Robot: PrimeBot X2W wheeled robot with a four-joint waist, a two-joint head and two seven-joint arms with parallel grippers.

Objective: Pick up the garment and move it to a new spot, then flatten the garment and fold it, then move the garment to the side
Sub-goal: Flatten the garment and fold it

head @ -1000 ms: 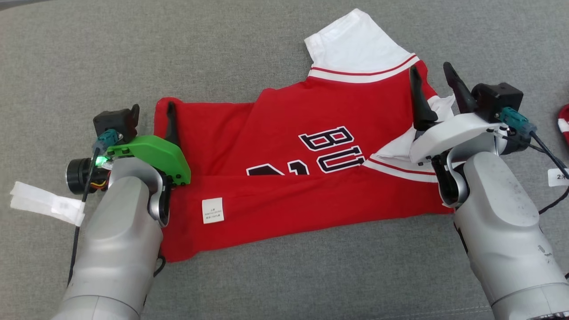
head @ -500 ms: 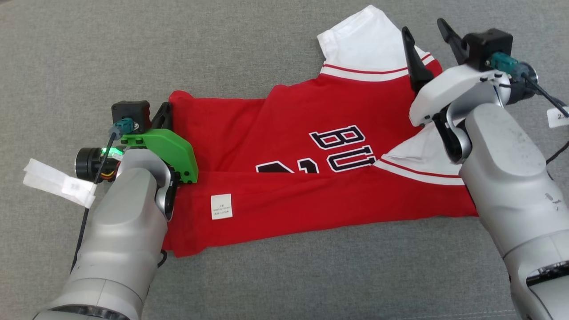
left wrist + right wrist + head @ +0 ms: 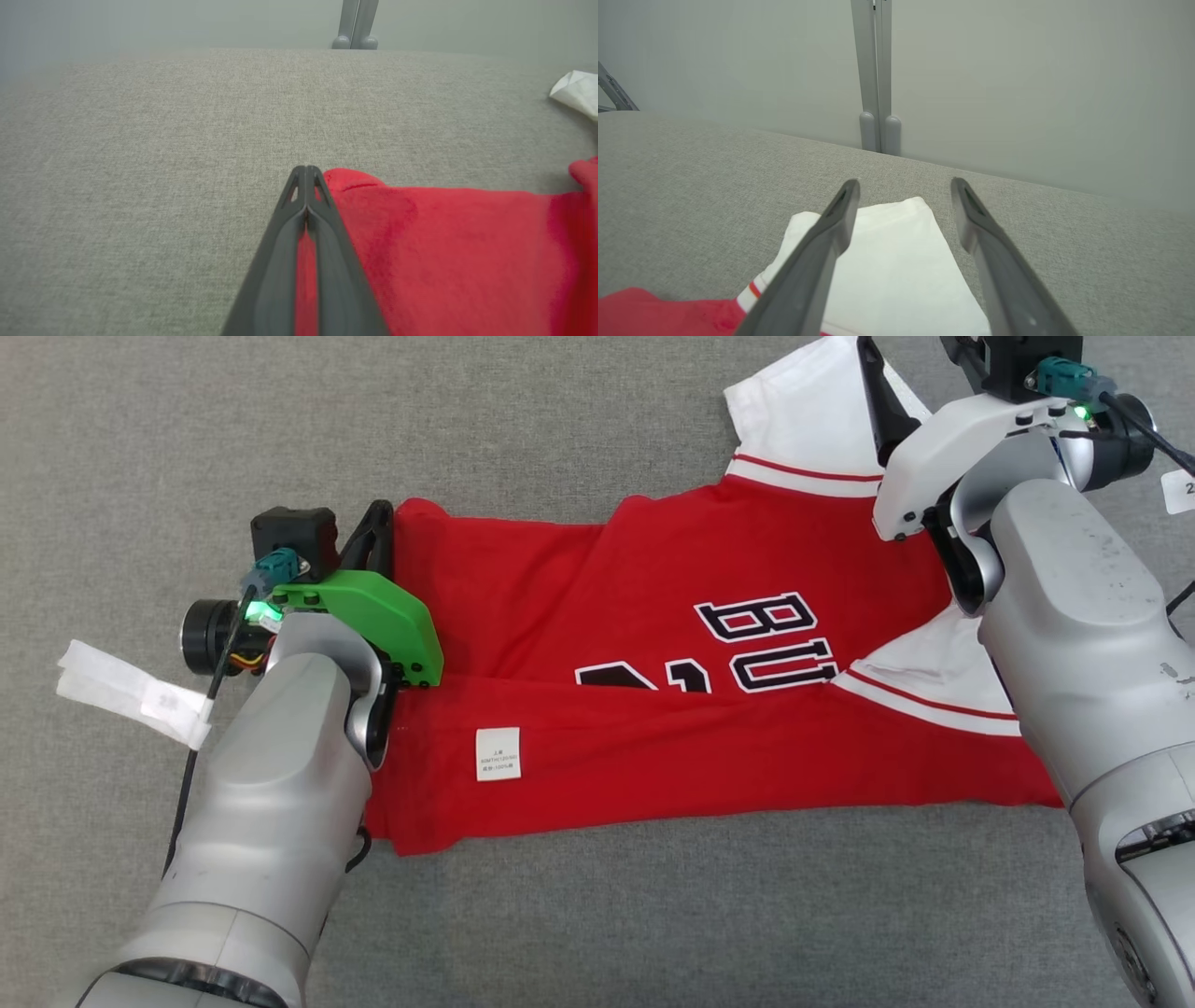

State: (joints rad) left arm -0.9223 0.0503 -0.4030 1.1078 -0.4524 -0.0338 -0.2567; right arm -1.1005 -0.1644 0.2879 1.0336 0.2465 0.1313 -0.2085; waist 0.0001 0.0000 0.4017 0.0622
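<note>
Since the left gripper (image 3: 306, 172) had its jaws apart astride the garment's left edge a second ago and now has them pressed together, the main change is their closing, with no cloth held. The left wrist view shows no cloth between the two fingertips, just beside the far-left corner of the garment (image 3: 653, 644). The right gripper (image 3: 904, 186) has changed place too. It was low by the turned-in near-right sleeve and now reaches far, jaws wide apart and holding nothing, poised over the white sleeve (image 3: 887, 266) at the far-right corner. The whole head view has slid as well, so that is the camera, not the cloth; the garment looks unmoved on the grey surface (image 3: 187, 429). It lies spread across the middle, long side running left to right. Its near strip is already folded up over the lower part of the black lettering (image 3: 775, 639), and the care label (image 3: 498, 753) shows on that strip.

Judgement: folding stage, roughly midway. The left far corner is not yet secured, nor is the right one. The likely next need is the left jaws closing on the far-left corner and the right jaws on the far-right sleeve or shoulder so both far corners travel together. Risk: a left pinch close to the corner may slip once lifted, and a one-sided lift would skew the fold.
</note>
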